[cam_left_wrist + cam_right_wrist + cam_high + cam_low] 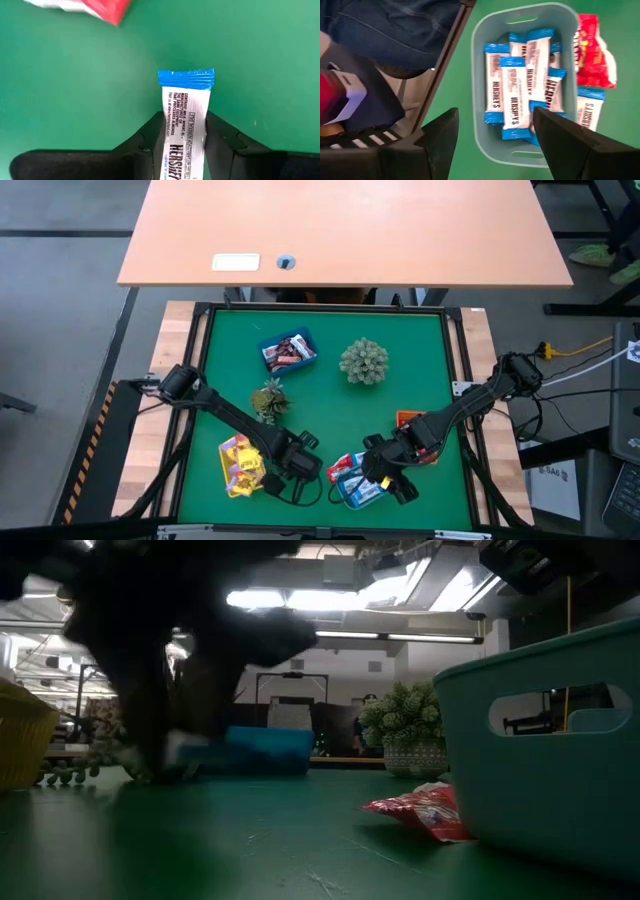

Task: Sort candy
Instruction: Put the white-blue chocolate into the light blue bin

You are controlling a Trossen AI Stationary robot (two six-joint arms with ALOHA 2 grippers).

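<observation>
While the left pincer (182, 145) pinches a blue-and-white candy bar (184, 120) between its two dark fingers (150, 140) low over the green bench (400, 395), the wrapper's writing reads plainly in the left wrist view: "HERSHEY" begins in dark capitals near the fingers, and small print above it lists "CONTAINS: MILK, WHEAT, SOY" (the rest of that line is too fine to make out). The bar's crimped blue end points away from the fingers, and a red wrapper (100, 7) lies on the mat beyond it. From above, this pincer sits near the front edge just beside the yellow tray (240, 465), which holds yellow-wrapped sweets. The right pincer (495, 135) hangs with its fingers spread wide above the teal tray (479, 75), holding nothing; inside that tray lie several blue-and-white bars (512, 95) printed "HERSHEY'S" along their length. Outside the tray's far wall rest a red bag (592, 50) and one more blue-and-white bar, its lettering upside down. In the high view a blue tray (288, 351) with red and dark candies stands toward the back, an orange tray (408, 420) shows partly under the right arm, and two spiky green plants (364, 361) stand between. A person's denim-clad leg (395, 30) appears past the bench edge in the right wrist view
</observation>
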